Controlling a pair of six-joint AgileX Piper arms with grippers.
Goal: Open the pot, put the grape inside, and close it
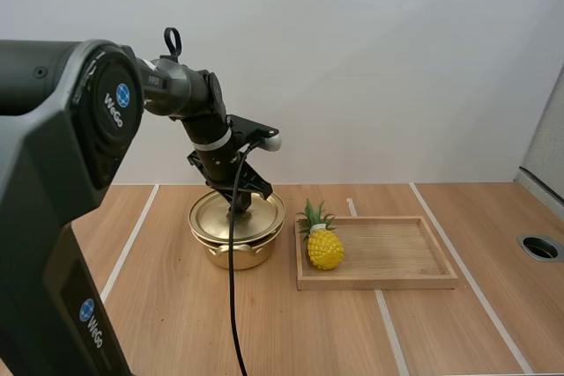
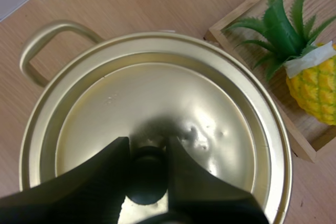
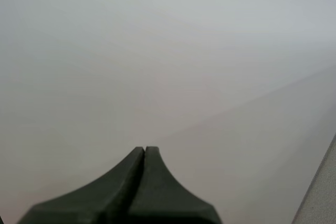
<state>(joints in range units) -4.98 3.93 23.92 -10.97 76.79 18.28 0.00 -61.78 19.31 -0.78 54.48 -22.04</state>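
Light wooden surface: a round golden pot just beside a flat wooden tray; closing step.
The left claw pinches the dark knob of the smooth metal lid; next, I judge, a release. The fruit, a bumpy yellow pineapple, stands in the tray. The right claw is closed, empty.

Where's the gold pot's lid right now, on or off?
Not quite on. The lid is held tilted over the pot, not yet seated, with the left claw pinching its dark knob.
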